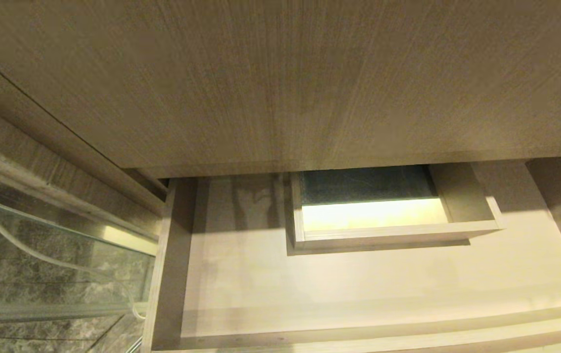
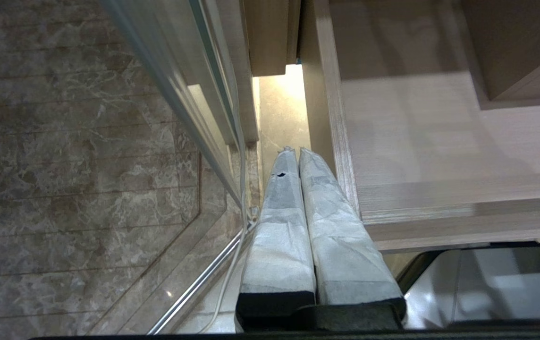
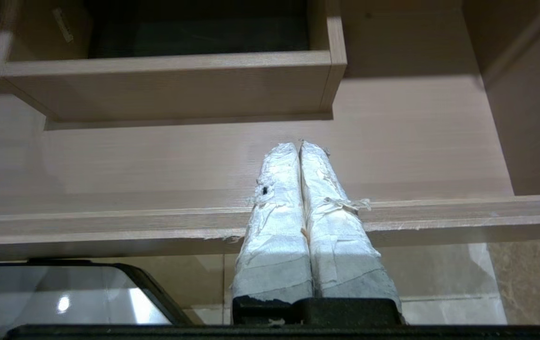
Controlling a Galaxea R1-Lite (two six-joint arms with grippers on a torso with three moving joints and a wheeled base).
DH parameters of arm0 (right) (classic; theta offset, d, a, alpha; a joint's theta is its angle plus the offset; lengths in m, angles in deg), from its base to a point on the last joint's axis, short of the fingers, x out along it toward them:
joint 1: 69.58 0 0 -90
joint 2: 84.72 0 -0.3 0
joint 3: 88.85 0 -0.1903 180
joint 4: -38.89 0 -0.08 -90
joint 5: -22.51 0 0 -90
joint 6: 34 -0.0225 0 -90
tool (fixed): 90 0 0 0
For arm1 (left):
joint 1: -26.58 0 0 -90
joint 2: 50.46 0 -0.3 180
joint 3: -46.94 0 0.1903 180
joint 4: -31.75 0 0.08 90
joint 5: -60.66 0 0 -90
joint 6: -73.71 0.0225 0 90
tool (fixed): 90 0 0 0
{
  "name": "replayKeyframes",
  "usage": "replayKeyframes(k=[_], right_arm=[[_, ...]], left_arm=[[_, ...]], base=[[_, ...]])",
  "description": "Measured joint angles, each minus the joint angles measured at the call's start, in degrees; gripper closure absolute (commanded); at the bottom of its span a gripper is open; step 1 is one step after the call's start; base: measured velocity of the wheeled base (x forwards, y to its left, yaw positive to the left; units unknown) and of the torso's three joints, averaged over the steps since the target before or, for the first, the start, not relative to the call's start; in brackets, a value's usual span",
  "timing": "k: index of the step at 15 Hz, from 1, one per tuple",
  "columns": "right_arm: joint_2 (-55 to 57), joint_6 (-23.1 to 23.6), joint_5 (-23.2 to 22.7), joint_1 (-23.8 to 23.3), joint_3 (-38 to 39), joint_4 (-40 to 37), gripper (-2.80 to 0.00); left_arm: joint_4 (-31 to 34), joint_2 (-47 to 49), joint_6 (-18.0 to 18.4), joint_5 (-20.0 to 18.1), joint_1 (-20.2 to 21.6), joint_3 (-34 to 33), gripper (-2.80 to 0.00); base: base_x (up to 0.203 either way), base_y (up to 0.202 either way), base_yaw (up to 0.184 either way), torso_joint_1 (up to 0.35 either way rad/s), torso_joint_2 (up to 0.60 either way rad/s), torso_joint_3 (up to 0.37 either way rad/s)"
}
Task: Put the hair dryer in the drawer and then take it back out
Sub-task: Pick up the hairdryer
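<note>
The drawer point(image 1: 359, 284) stands pulled open under the wood panel point(image 1: 280, 78), its boxed cut-out point(image 1: 388, 215) at about one o'clock. The hair dryer is nowhere in sight. Left end effector point(image 2: 292, 150), fingers together, hangs beside the drawer's side; right end effector point(image 3: 298, 144), fingers together, hangs over its front edge.

The drawer point(image 1: 359, 289) stands pulled out below the wood panel point(image 1: 280, 78), its boxed cut-out point(image 1: 388, 235) lit.
</note>
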Motion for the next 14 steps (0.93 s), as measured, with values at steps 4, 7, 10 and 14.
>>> replayKeyframes(k=[4,7,10,14], right_arm=[[0.0,0.0,0.0,0.0,0.0,0.1,0.0],[0.0,0.2,0.0,0.0,0.0,0.2,0.0],[0.0,0.3,0.2,0.0,0.0,0.1,0.0],[0.0,0.4,0.3,0.0,0.0,0.2,0.0]], left_arm=[[0.0,0.0,0.0,0.0,0.0,0.0,0.0],[0.0,0.0,0.0,0.0,0.0,0.0,0.0],[0.0,0.0,0.0,0.0,0.0,0.0,0.0],[0.0,0.0,0.0,0.0,0.0,0.0,0.0]], base=[[0.0,0.0,0.0,0.203,-0.56,-0.187],[0.0,0.0,0.0,0.189,-0.46,-0.218],[0.0,0.0,0.0,0.117,-0.49,-0.219],[0.0,0.0,0.0,0.397,-0.49,-0.232]])
